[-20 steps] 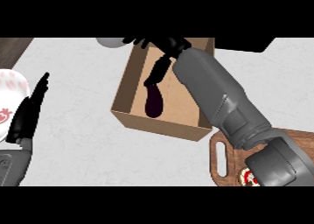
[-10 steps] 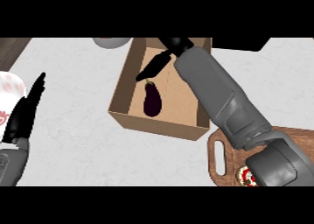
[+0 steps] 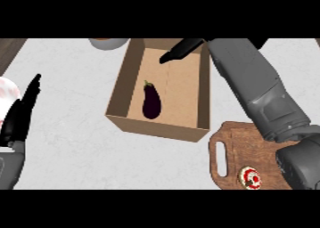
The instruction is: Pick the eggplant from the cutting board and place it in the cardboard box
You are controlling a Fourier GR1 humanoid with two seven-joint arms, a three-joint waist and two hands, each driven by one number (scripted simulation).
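From my head view, the eggplant [image 3: 151,101] lies on the floor of the box [image 3: 121,95], near its front wall. My right hand [image 3: 181,50] hovers over the box's far end, fingers straight, holding nothing, apart from the eggplant. My left hand [image 3: 22,116] rests open at the counter's left edge.

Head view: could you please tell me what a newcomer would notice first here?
The dark eggplant lies alone on the floor of the open cardboard box at the counter's middle. Above the box's far end hangs the right hand, fingers straight, holding nothing. The wooden cutting board sits at lower right, and the left hand rests open at the left edge.
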